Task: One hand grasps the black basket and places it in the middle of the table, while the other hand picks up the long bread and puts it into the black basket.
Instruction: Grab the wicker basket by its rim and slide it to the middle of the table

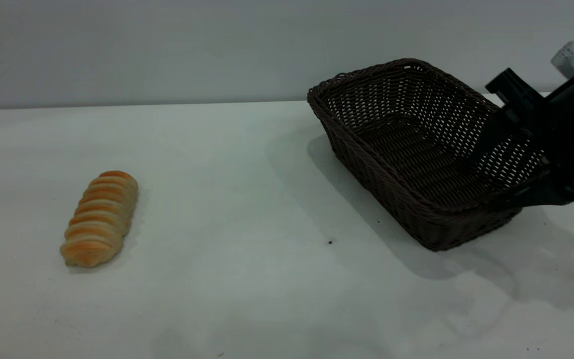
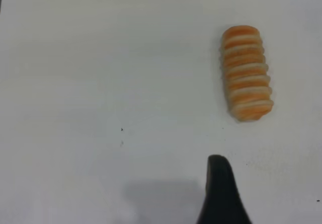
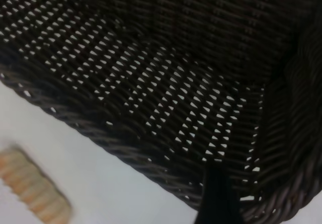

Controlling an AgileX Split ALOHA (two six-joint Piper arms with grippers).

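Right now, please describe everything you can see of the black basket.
The black basket is a large rectangular dark woven wicker basket with flared open-weave sides and a braided rim. It is empty and tilted, its right end raised by the right gripper, which clamps that end wall, over the right part of the table.

- basket [image 1: 406, 149]: dark brown-black open weave, braided rim
- bread [image 1: 100, 218]: golden-orange with pale cream ridges across
- table [image 1: 247, 239]: plain white-grey, few dark specks
- right gripper [image 1: 526, 164]: black, small green light

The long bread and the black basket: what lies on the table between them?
Only bare table, with tiny dark specks, separates the long bread from the black basket, in the exterior view.
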